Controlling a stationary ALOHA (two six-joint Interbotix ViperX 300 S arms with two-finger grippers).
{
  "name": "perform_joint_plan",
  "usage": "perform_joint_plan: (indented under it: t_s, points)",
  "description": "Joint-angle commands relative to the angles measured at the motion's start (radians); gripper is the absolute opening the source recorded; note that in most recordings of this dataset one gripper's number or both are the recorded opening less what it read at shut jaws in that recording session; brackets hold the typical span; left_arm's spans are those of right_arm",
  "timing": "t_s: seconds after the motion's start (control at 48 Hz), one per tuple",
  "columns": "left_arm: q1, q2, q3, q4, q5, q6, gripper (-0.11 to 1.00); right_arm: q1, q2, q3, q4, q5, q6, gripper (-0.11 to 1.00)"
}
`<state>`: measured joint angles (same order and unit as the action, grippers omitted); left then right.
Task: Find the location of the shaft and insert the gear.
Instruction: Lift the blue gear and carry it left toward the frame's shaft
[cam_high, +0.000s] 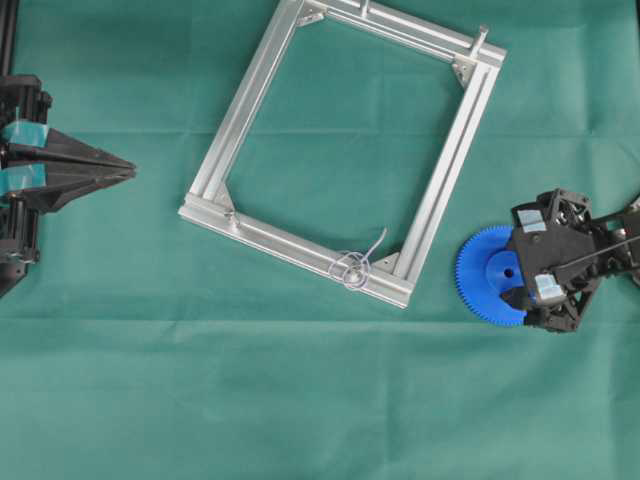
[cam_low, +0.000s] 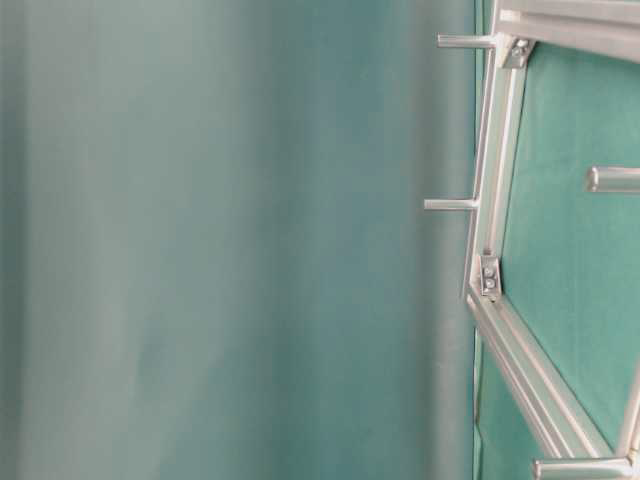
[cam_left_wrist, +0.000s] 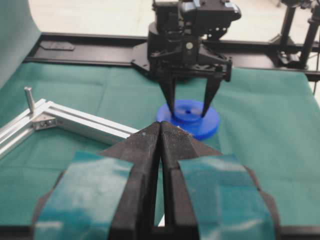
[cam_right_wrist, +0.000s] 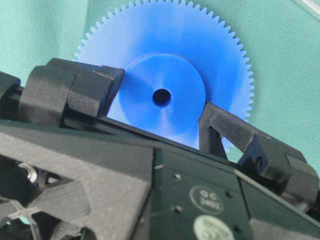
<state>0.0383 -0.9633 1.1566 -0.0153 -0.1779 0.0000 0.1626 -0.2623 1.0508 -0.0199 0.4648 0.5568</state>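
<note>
Squarely over the gear (cam_high: 487, 274), the right gripper (cam_left_wrist: 190, 106) straddles its hub, fingers spread; closing evenly should prevent tilt.

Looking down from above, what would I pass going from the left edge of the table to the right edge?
Left tool → square metal frame → wire-looped shaft on the frame's lower bar → blue gear → right tool, standing over the gear's hub.
</note>
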Motion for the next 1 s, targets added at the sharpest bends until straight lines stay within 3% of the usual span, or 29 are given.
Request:
perform_joint_plan:
  t_s: [0.0,0.271,0.625,0.979]
  points:
    - [0.002,0.005,-0.028,-0.003,-0.006,0.000,0.02,0.000,0.000,-0.005,0.005,0.014,0.003,0.69]
    - [0.003,0.005,-0.028,-0.003,-0.006,0.000,0.02,0.000,-0.014,-0.048,0.003,0.040,0.002,0.69]
    - [0.003,0.003,-0.028,-0.003,0.003,-0.002,0.02,0.000,-0.141,-0.172,0.002,0.242,0.005,0.69]
    - [0.002,0.003,-0.029,-0.003,0.006,-0.003,0.02,0.000,-0.187,-0.264,-0.015,0.362,0.005,0.69]
